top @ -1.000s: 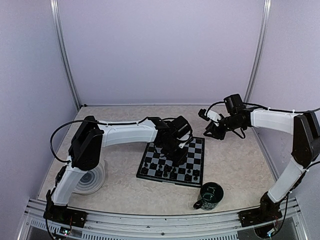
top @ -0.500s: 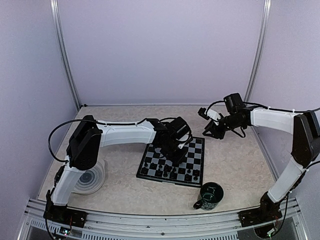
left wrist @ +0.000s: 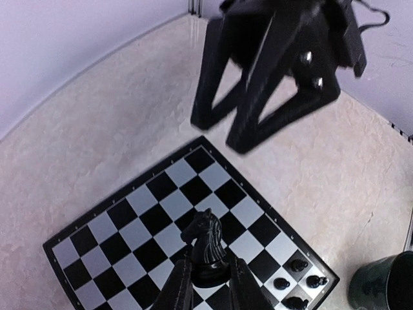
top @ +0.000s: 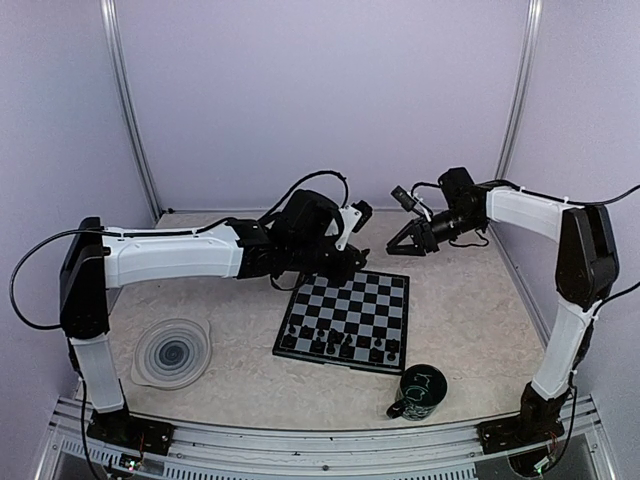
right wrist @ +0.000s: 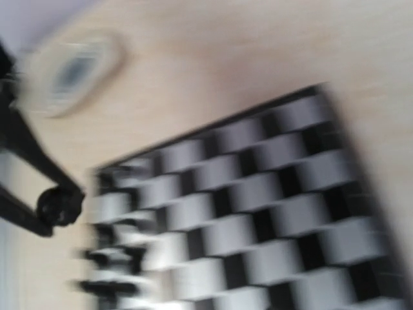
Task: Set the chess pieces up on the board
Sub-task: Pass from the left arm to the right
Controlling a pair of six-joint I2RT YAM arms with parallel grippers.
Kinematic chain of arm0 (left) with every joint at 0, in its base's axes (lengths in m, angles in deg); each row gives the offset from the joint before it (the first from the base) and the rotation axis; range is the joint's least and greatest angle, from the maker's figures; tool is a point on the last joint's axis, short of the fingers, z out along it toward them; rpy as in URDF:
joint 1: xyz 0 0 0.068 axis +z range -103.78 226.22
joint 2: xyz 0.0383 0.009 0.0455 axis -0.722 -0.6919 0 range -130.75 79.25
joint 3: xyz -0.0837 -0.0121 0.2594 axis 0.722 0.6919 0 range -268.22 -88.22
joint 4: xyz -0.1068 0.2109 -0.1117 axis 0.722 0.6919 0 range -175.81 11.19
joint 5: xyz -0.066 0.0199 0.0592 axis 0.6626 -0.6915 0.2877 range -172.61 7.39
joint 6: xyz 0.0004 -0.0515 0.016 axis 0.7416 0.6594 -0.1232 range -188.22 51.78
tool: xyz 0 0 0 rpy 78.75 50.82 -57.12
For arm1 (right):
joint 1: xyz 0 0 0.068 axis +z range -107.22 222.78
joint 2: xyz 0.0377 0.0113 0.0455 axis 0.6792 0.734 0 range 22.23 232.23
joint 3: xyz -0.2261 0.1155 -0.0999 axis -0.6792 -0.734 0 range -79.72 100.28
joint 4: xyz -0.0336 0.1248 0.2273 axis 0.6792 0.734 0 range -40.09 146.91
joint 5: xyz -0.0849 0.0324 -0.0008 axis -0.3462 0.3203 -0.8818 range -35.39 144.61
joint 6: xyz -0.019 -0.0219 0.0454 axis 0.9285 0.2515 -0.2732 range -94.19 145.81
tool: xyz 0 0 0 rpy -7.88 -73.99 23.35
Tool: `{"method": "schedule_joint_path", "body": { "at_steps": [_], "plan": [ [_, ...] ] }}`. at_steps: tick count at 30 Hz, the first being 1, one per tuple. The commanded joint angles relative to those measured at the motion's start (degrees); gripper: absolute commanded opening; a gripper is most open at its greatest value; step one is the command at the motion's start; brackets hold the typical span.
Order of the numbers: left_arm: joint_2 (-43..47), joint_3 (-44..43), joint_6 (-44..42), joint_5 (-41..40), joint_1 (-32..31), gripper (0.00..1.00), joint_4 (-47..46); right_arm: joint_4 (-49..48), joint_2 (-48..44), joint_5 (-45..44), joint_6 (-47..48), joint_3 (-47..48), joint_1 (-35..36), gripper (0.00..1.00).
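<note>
One knight (left wrist: 206,242) clamped at base in our left fingers (left wrist: 181,284), up near board (left wrist: 161,194) far edge. Tiny, light, probably slick, so we pinch low. Our right fingers (left wrist: 240,137) part open, holding nothing.

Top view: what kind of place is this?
Probably a lab robot cell, not a home: plain lilac walls with metal posts, left arm and right arm bolted to a rail, and a table with props: board, mug, plate.
</note>
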Motion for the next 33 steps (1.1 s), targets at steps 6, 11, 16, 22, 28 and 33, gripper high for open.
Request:
{"method": "schedule_joint_path", "body": {
  "at_steps": [6,11,16,22,28,33],
  "plan": [
    [-0.29,1.31,-2.93,-2.74,-1.38,0.19,-5.42,10.14,4.24,20.98,-3.83,0.82,1.93,0.44],
    [-0.41,0.4,-3.7,-2.97,-1.76,0.19,-4.81,9.86,6.15,22.53,-4.97,2.04,3.55,0.44],
    [-0.48,0.04,-4.24,-2.99,-2.02,0.19,-4.13,9.36,7.98,24.09,-6.3,3.79,3.98,0.42],
    [-0.5,-0.39,-4.7,-2.69,-2.45,0.19,-3.91,8.93,9.47,24.28,-6.99,4.65,4.6,0.37],
    [-1.26,-1.69,-5.26,-2.12,-3.01,0.19,-3.48,8.79,10.81,24.99,-7.52,5.54,4.69,0.29],
    [-1.9,-2.54,-5.91,-1.54,-3.27,0.19,-3.01,8.8,11.43,25.5,-7.61,5.68,4.7,0.26]
  ]
}}
